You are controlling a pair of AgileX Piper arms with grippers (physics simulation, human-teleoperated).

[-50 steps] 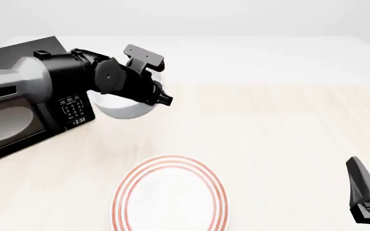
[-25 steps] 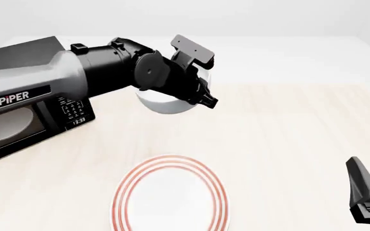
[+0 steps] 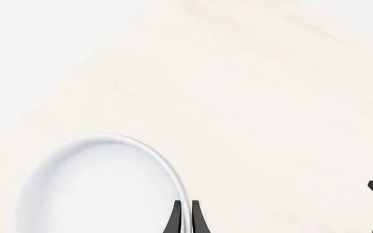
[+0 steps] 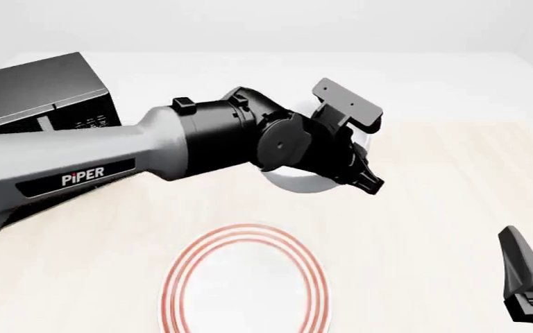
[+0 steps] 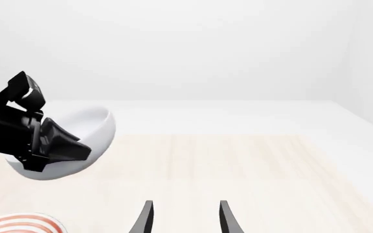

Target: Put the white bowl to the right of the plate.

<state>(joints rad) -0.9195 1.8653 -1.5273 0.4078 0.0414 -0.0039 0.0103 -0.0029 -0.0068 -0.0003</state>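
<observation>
Bowl (image 4: 315, 182): off the table, carried in the air by the left gripper; in the front view it hangs at about 1 o'clock from the plate, mostly hidden behind the wrist. The right wrist view shows it tilted, its underside clear of the tabletop.
Left gripper (image 4: 364, 182): clamped on the bowl's rim; in the left wrist view the two fingers (image 3: 175, 222) pinch the thin white wall (image 3: 173, 179) between them, one inside and one outside.
Plate (image 4: 245, 283): flat on the table at the near edge, red rings showing, untouched; its near part runs out of the front view.
Target spot: bare table (image 4: 433, 229) at 3 o'clock from the plate, with nothing on it.
Right gripper (image 5: 183, 218): idle at the near right, fingers parted, holding nothing; it sits close to the side where the bowl should land.
Microwave (image 4: 39, 90): at 10 o'clock from the plate, well apart from the bowl.
Done: bowl grasped and lifted, already a little to the right of the plate's centre.
Left: by my judgement, carry it further right and nearer, level it, lower it at 3 o'clock from the plate, then let go.
</observation>
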